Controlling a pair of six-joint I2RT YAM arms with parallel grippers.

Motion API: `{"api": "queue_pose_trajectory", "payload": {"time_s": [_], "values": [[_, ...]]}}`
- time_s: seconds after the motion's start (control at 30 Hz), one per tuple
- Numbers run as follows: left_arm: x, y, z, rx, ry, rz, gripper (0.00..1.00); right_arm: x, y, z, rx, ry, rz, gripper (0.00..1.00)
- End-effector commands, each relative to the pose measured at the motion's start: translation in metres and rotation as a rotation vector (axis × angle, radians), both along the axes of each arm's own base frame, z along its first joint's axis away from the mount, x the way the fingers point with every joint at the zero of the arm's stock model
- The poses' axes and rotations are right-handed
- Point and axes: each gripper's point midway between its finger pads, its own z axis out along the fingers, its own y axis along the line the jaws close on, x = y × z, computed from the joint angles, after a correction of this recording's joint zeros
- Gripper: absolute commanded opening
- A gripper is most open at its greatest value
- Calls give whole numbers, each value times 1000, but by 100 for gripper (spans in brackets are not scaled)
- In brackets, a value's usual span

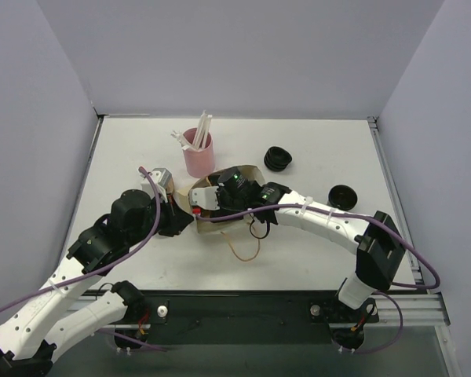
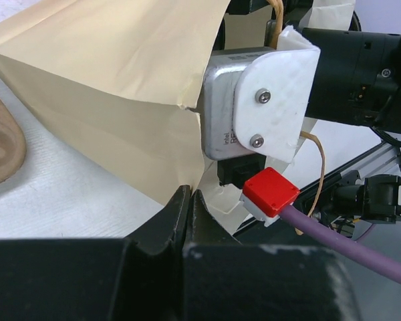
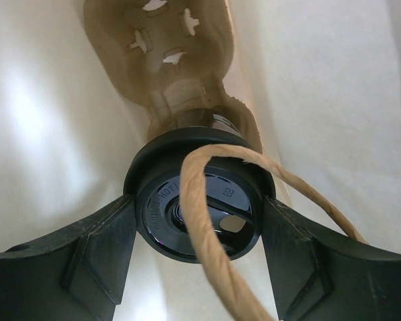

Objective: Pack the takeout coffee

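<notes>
Twine handle (image 3: 197,224) lay across lidded cup (image 3: 237,200), which right claw (image 3: 199,210) held clamped inside bag (image 3: 47,134), long axis pointing ahead toward carrier (image 3: 164,47); left claw (image 2: 187,200) was pinched shut on bag rim.

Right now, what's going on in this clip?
The left gripper pinches the edge of the paper bag, holding it open. The right gripper is inside the bag, closed on a black-lidded coffee cup against the pulp cup carrier. The bag's twine handle loops across the lid. A pink cup of straws stands behind the bag.
</notes>
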Motion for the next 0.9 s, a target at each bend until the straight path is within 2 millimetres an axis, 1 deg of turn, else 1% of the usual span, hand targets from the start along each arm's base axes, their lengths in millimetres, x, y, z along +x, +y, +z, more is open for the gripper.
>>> {"api": "queue_pose_trajectory", "payload": {"time_s": [0.0,0.13,0.23,0.43,0.5,0.67,0.87], "values": [[-2,-1,1,-11,2,-3,0,12,2,8,38,-50,-35,34],[-2,-1,-1,-14,9,3,0,17,-3,5,52,-53,-74,33],[-2,-1,-2,-9,11,2,0,18,-2,0,55,-41,-83,33],[-2,-1,-1,-3,9,-3,0,25,-1,8,94,-48,-126,33],[-2,-1,-2,-2,13,-3,0,26,-2,6,103,-37,-131,33],[-3,0,0,-3,7,-4,0,28,2,5,124,-21,-131,33],[-3,0,-5,-2,19,0,0,32,7,3,139,-20,-125,33]]}}
